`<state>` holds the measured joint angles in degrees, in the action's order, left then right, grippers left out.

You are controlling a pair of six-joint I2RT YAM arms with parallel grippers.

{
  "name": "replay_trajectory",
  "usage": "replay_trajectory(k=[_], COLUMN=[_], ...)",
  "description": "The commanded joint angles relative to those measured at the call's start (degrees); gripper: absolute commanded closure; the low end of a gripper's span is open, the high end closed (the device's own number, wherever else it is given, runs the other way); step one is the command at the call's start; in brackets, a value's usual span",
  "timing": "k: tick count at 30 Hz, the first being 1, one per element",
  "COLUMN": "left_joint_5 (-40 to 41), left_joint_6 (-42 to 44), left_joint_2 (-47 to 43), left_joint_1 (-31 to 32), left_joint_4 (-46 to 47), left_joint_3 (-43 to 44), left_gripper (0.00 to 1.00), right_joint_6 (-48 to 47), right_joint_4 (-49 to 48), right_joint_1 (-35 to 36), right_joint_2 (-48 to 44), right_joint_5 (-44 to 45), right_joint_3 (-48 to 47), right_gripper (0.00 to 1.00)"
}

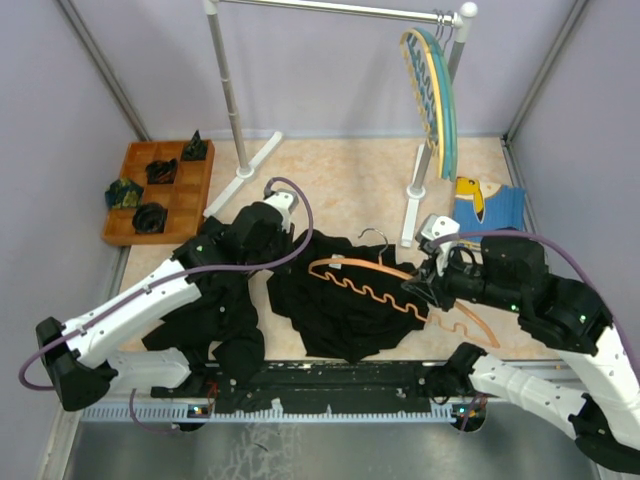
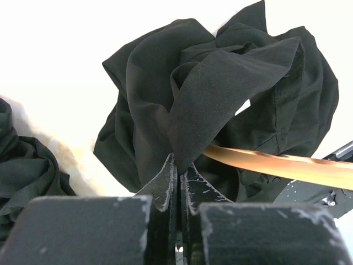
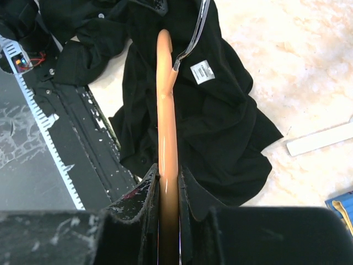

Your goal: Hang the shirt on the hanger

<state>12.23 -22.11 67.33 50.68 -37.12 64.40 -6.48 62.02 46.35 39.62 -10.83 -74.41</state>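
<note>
1. Pale lilac walls (image 1: 330, 70) closed the space on three sides, under even light.
2. The floor (image 1: 330, 165) was beige and marbled.
3. A metal clothes rail (image 1: 330, 9) stood at the back on white feet; teal and yellow hangers (image 1: 440, 90) hung at its right end.
4. A wooden compartment tray (image 1: 187, 205) lay by the left wall, with small dark items in several compartments.
5. A blue-and-yellow garment (image 1: 495, 205) lay by the right wall.
6. A pale toothed strip (image 1: 340, 385) ran along the near edge.
</note>
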Motion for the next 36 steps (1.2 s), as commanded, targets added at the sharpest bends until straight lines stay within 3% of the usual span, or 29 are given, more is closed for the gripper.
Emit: replay_trajectory(k=[1, 11, 19, 27, 33, 36], left_joint_5=[-1.93, -5.48, -5.04, -2.85, -3.28, -4.09], left_joint_6=[1.81, 5.89, 12.14, 17.09, 19.30, 19.53], left_joint_2=[0.47, 2.06, 4.60, 12.63, 16.02, 16.87], left_joint_1=[-0.31, -0.30, -0.27, -0.18, 0.50, 1.43], left_joint_4=[-2.83, -6.98, -12.43, -20.93, -23.75, -23.47], left_joint_3=[2.97, 9.89, 26.24, 41.09, 47.80, 49.31], left_gripper=[1.00, 1.00, 1.00, 1.00, 1.00, 1.00], right_joint_6=[0.06, 1.56, 7.93, 10.23, 16.01, 17.62], right_joint_4=[-8.90, -16.22, -25.67, -40.14, -54.25, -60.86], right_joint_1=[0.43, 0.42, 0.41, 0.12, -7.94, -10.13], right_joint_2=[1.06, 2.22, 3.95, 6.25, 8.70, 9.06], right_joint_5=[1.11, -1.50, -2.12, -6.18, -16.83, -17.16], right_joint_3=[1.50, 4.17, 6.22, 10.68, 15.58, 18.45], right_gripper=[1.00, 1.00, 1.00, 1.00, 1.00, 1.00])
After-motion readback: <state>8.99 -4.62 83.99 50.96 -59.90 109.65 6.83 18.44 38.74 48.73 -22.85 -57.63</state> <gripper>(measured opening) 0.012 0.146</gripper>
